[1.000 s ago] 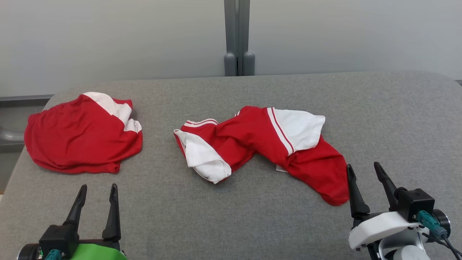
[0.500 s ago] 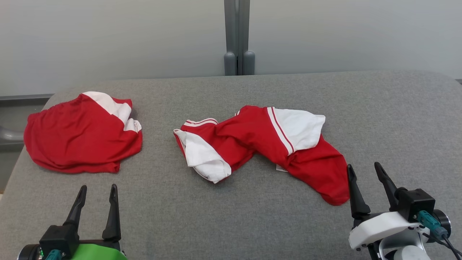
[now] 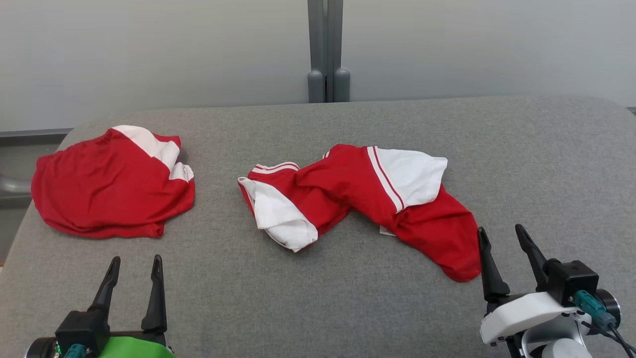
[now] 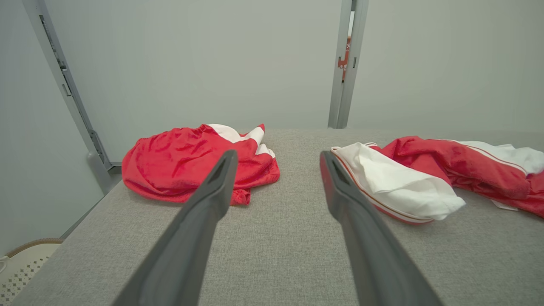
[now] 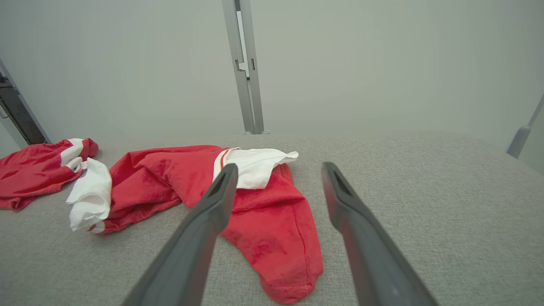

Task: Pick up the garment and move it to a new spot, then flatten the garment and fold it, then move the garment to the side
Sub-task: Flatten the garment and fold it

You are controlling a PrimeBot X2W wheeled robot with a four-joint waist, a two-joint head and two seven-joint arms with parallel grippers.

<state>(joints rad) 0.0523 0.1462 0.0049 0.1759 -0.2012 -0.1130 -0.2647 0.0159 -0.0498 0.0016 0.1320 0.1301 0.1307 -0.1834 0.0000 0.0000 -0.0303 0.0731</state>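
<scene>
A crumpled red and white garment [image 3: 357,199] lies across the middle of the grey table [image 3: 348,308]; the right wrist view shows this garment [image 5: 178,182] too. A second red and white garment [image 3: 109,186] sits bunched at the left, also seen as a bunched garment [image 4: 187,161] in the left wrist view. My left gripper [image 3: 135,259] stands open near the front left, nothing between its fingers. My right gripper [image 3: 501,228] is open at the front right, its left fingertip just beside the middle garment's red lower end.
A grey post [image 3: 327,49] rises behind the table against a pale wall. Bare grey table surface lies at the right and along the front. Beyond the table's left edge sits a pale perforated basket [image 4: 21,263] on the floor.
The whole picture has shifted up very slightly, so the camera has moved. Garments and grippers keep their places.
</scene>
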